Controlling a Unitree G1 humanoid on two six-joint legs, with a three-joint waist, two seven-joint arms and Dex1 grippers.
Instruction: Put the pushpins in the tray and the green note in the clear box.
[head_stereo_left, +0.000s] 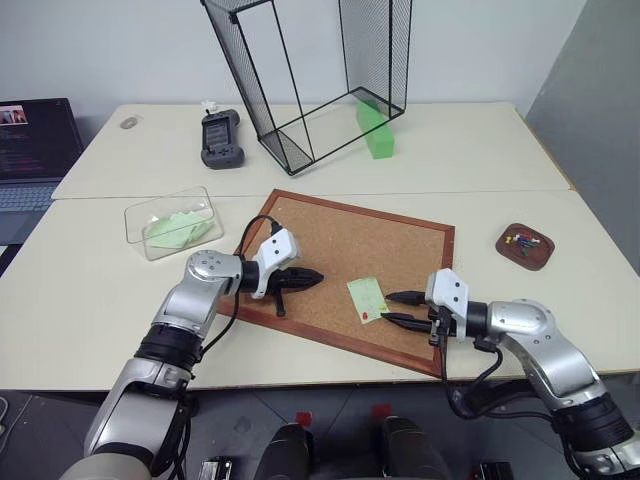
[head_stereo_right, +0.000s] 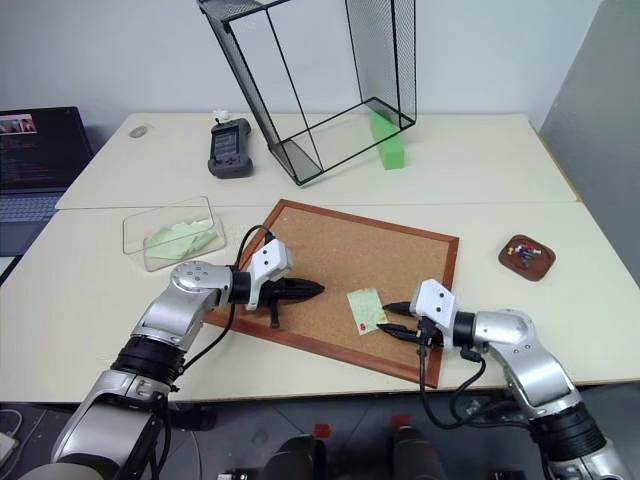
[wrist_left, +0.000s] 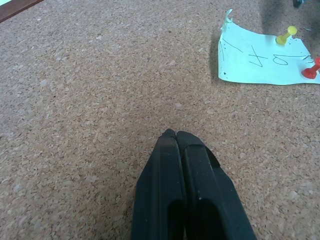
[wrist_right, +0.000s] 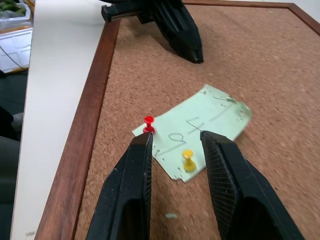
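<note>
Right pincer (wrist_right: 175, 145) released, bracketing yellow pin (wrist_right: 187, 160) at lower centre; left pincer (wrist_left: 175, 135) clenched, empty. Hard, tiny, slippery: pinch head. Green note (wrist_right: 197, 127) flimsy.

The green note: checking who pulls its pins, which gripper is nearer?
Right. The right gripper is open at the green note edge; the left gripper is shut, farther across the corkboard.

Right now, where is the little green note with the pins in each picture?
Left eye view: green note on the corkboard, near its front edge.
Right eye view: green note, same spot, just ahead of the right gripper.
Left wrist view: note beyond the shut left gripper.
Right wrist view: note just ahead of the open jaws.
Shared landmark: the red pushpin.
</note>
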